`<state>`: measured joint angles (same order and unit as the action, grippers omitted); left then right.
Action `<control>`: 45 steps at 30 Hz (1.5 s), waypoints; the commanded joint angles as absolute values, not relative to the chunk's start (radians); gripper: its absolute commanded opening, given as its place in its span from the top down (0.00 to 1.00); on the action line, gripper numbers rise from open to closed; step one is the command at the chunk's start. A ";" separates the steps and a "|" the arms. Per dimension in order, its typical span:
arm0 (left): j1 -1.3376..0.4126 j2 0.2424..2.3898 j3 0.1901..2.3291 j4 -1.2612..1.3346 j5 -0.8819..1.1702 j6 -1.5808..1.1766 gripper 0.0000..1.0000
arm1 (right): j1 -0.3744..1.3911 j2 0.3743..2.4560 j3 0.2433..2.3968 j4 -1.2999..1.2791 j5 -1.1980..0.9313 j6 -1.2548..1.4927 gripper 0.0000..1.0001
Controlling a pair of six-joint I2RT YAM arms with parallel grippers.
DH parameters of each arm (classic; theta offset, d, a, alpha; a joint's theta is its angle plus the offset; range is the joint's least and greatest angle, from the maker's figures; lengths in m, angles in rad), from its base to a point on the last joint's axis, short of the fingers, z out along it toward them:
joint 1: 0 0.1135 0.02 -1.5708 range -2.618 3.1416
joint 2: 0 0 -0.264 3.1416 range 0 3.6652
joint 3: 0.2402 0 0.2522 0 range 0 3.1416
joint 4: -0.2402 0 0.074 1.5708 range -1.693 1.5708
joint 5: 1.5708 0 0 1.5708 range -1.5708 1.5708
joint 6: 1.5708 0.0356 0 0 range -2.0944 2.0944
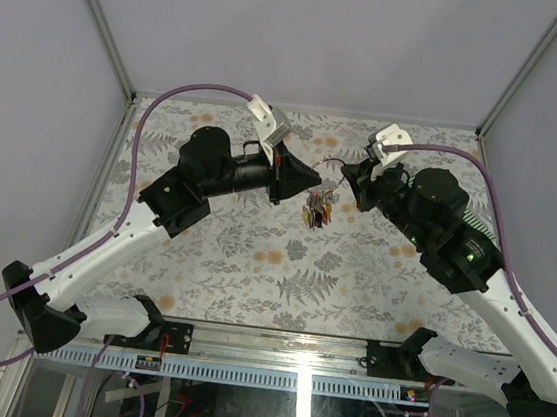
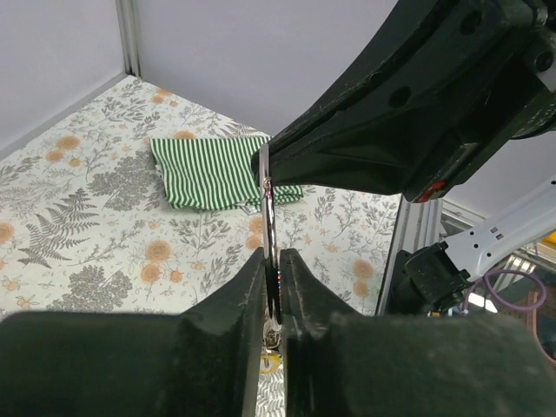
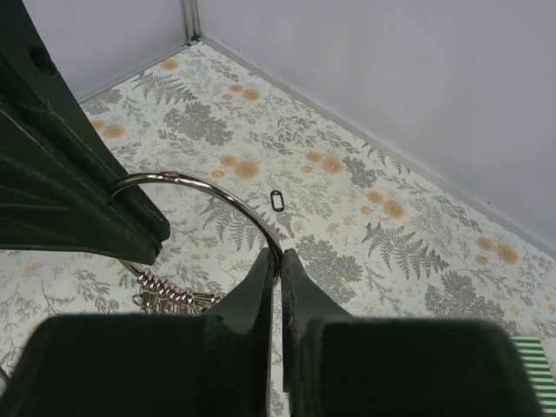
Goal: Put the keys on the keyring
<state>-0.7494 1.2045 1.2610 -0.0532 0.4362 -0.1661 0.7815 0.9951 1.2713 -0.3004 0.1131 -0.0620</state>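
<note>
- Top external view: both arms reach inward over the table (image 1: 252, 266) and meet above its far middle. The left gripper (image 1: 314, 179) and the right gripper (image 1: 348, 184) stand tip to tip. The keyring (image 1: 333, 174) spans the gap between them, raised off the surface.
- Top external view: the keys (image 1: 316, 213) hang in a tight bunch just below the keyring, between the two tips. Dark and yellowish heads can be made out; finer detail is too small to tell.
- Left wrist view: the left gripper (image 2: 274, 261) has its jaws drawn narrow and clamped on the keyring (image 2: 269, 208). The ring appears edge-on, as a thin upright silver band rising from between the fingers. Its upper end meets the black body of the right gripper.
- Left wrist view: a green-and-white striped cloth (image 2: 217, 172) lies flat on the table, beyond the ring.
- Right wrist view: the right gripper (image 3: 280, 261) has its jaws pressed together, pinching the wire of the keyring (image 3: 208, 184). The arc curves away to the left, where it reaches the black finger of the left gripper.
- Right wrist view: a cluster of small silver rings (image 3: 174, 297) hangs under the arc. The key blades are hidden here.
- Right wrist view: a small dark oval loop (image 3: 277, 201) lies on the table, apart from the keyring.
</note>
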 commanded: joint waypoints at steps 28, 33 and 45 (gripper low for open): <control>-0.702 1.120 1.080 -0.164 0.284 -0.308 1.00 | 0.777 0.835 1.084 -0.273 0.205 0.142 0.36; -0.703 1.093 0.927 -0.087 0.289 -0.394 1.00 | 0.776 0.828 0.998 -0.360 0.251 0.263 0.25; -0.693 1.152 0.655 0.204 0.307 -0.500 1.00 | 0.776 0.790 0.798 -0.394 0.238 0.356 0.03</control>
